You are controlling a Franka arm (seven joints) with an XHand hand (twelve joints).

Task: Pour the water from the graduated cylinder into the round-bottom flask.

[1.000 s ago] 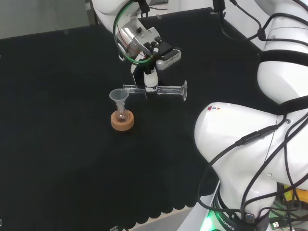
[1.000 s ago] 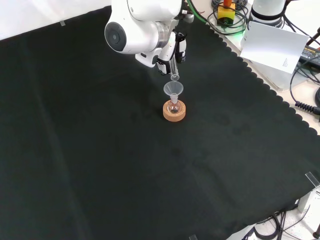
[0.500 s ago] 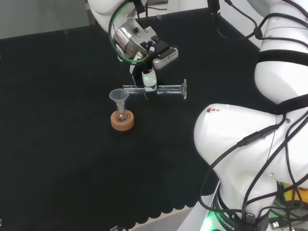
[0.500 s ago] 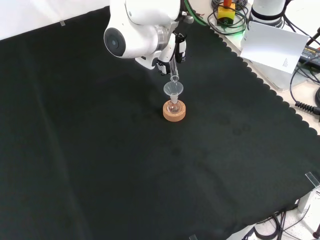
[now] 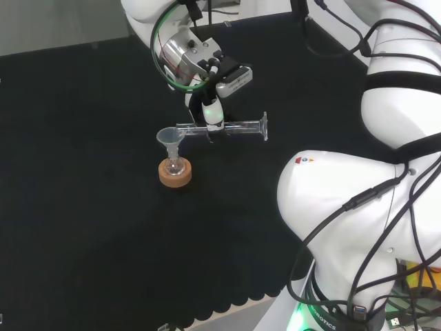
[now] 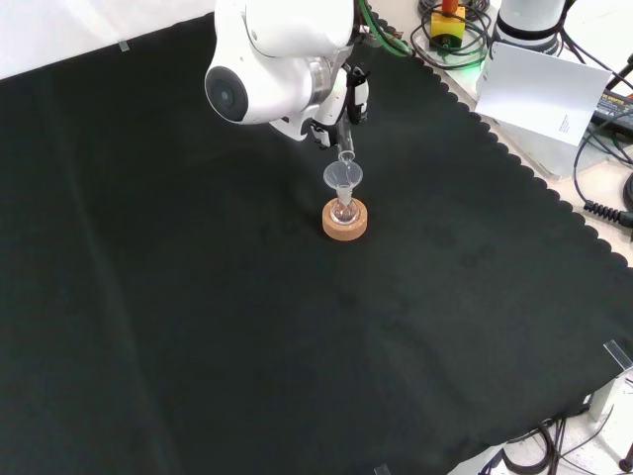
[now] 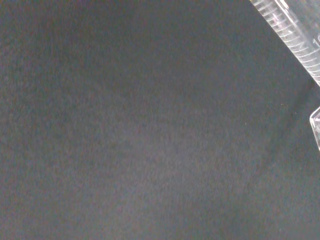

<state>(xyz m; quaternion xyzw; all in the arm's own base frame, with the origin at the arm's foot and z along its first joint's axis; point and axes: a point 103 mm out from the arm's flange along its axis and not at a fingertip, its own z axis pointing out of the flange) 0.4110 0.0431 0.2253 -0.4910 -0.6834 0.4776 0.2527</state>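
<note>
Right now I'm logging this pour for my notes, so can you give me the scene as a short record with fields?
holder: robot hand, fingers closed round the graduated cylinder
cylinder pose: about level in the head view, mouth toward the funnel, foot away from it
cylinder mouth: just above the funnel rim in the front view
funnel: seated in the neck of the round-bottom flask
flask support: cork ring on the black cloth
water: cannot tell whether any is flowing
</note>
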